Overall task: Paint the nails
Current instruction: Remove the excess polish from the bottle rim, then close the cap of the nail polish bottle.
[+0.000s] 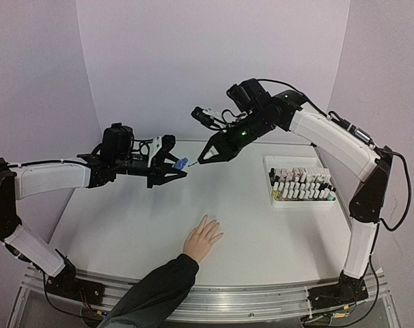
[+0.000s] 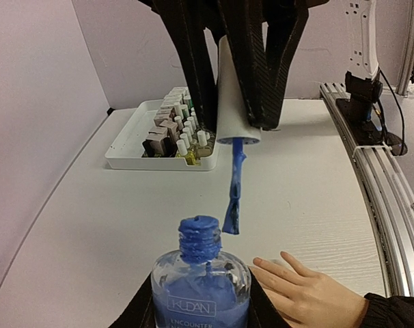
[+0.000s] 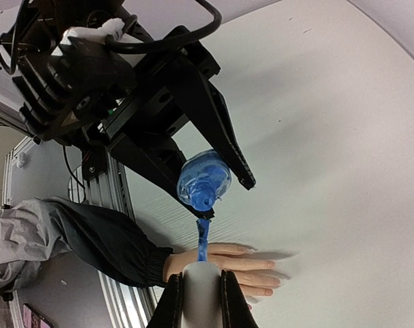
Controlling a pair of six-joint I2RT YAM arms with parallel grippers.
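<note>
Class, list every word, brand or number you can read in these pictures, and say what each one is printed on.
"KUDAN": label of the blue polish bottle.
"ENCOUNTER": same label, line below; anything lower is cut off.
Small bottles in the white tray: labels too small to read.

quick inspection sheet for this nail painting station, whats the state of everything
surface: white table, no spilled polish seen
job's things: nails on a flat hand, no blue visible; open blue polish bottle; brush cap, wet brush close above the neck
clutter: tray of small bottles, right side
grippers: left gripper shut on the bottle; right gripper shut on the brush cap
cables: black cable looping along the right arm
surroundings: pale walls, metal rail at near edge
</note>
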